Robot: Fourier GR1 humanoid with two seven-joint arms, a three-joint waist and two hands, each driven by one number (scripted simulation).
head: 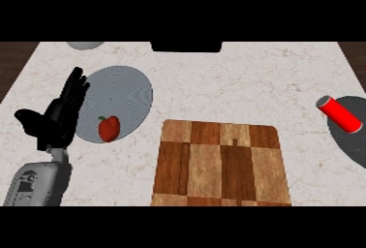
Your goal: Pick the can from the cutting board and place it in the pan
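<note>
At far right, the red can (340, 114) lies on its side across the dark pan's (352, 138) rim, well apart from my left hand (60, 114), which rests open, fingers straight, beside the grey plate (129, 92) at far left.

No text, label, brand or number can be read anywhere (the red can (340, 113) included).

On the tabletop (236, 72), the cutting board (221, 163) sits at six o'clock. At nine o'clock lies a plate (125, 92) with a pepper (109, 128) on its near edge; the left hand (61, 114) stands beside it. At three o'clock, the can (340, 114) lies in the pan (354, 138).
</note>
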